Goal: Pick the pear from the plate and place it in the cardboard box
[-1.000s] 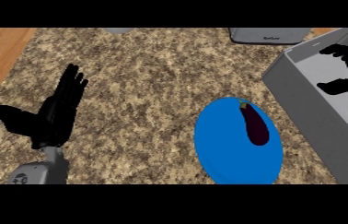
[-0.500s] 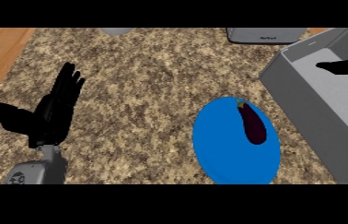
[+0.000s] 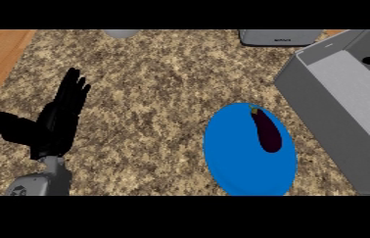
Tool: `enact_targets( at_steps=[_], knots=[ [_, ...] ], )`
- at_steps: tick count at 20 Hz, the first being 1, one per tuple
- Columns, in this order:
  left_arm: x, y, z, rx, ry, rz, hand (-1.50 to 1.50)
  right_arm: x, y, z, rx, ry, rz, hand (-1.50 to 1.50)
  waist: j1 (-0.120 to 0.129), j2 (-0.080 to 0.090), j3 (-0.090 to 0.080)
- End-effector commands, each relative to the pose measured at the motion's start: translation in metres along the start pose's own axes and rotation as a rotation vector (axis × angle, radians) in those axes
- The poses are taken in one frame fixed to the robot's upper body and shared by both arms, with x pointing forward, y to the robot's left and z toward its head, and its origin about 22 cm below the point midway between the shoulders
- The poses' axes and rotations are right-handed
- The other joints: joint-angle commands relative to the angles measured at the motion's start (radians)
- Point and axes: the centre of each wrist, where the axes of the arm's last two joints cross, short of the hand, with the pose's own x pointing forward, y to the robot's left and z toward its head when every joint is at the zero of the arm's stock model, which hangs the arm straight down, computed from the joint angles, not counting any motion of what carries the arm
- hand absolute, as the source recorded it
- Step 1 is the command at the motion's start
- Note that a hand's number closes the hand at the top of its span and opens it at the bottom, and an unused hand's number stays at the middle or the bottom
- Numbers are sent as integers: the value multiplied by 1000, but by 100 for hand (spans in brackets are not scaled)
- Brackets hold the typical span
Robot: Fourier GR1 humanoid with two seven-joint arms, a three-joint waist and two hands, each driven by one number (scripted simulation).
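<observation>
I see a dark purple fruit (image 3: 266, 130), long like an eggplant and not the task's pear, lying on the blue plate (image 3: 239, 168) at the near right. The box (image 3: 329, 97) stands just right of the plate, grey and open on top. My left hand (image 3: 57, 119) rests at the near left, fingers straight, holding nothing. A tiny dark bit at the right edge may be my right hand; I cannot tell its fingers. Next, my right hand must keep drawing away from the box.
</observation>
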Motion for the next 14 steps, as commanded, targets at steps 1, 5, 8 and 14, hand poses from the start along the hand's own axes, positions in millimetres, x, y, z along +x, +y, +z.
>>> enact_targets(
  at_steps=[1, 5, 8, 14],
  knots=[
    [-9, 1, -9, 10, 15, -5, 0, -8, -30, 4, -45, 15, -142, -150, 0, 3, 0],
    [10, 8, 10, -10, -1, -11, 0, -26, -57, 19, -103, 15, -122, -150, 14, 3, 0],
    [-3, 24, -1, -14, -5, 7, 0, -34, -79, 31, -119, 8, -131, -150, 7, 3, 0],
    [-10, 7, -5, -11, 2, -10, 0, -47, -114, 52, -146, -23, -158, -150, 8, 4, 0]
  ],
)
